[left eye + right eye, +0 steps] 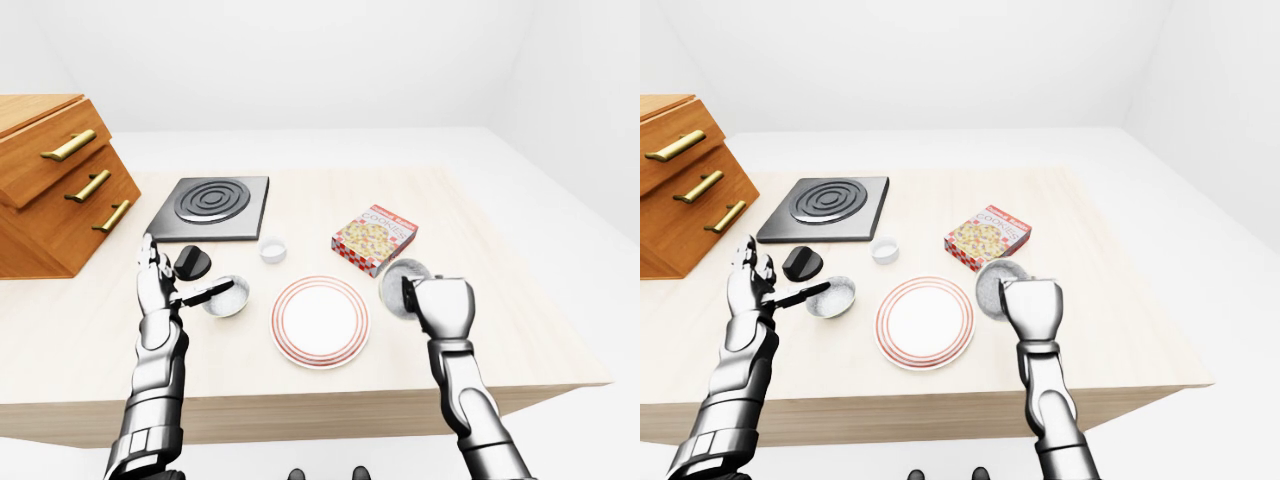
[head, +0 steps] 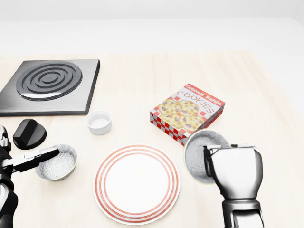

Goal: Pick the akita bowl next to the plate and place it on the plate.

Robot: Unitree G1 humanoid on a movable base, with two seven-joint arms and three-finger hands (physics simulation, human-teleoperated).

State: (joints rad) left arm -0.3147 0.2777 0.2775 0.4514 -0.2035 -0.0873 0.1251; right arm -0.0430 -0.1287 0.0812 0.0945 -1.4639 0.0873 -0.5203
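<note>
A white plate with red rings (image 2: 137, 183) lies in the lower middle of the head view. Right of it, a grey speckled akita bowl (image 2: 202, 147) is tilted up on edge, its hollow facing the camera. My right hand (image 2: 210, 160) is shut on that bowl's right rim. A second speckled bowl (image 2: 58, 164) sits flat on the table left of the plate. My left hand (image 2: 28, 156) is open beside it, one finger (image 2: 45, 154) reaching over its left rim.
A black stove plate (image 2: 47, 85) lies at the upper left, with a black knob-like piece (image 2: 29, 133) below it. A small white ramekin (image 2: 99, 122) and a cookie box (image 2: 187, 111) stand above the plate. Wooden drawers (image 1: 50, 180) stand at the left.
</note>
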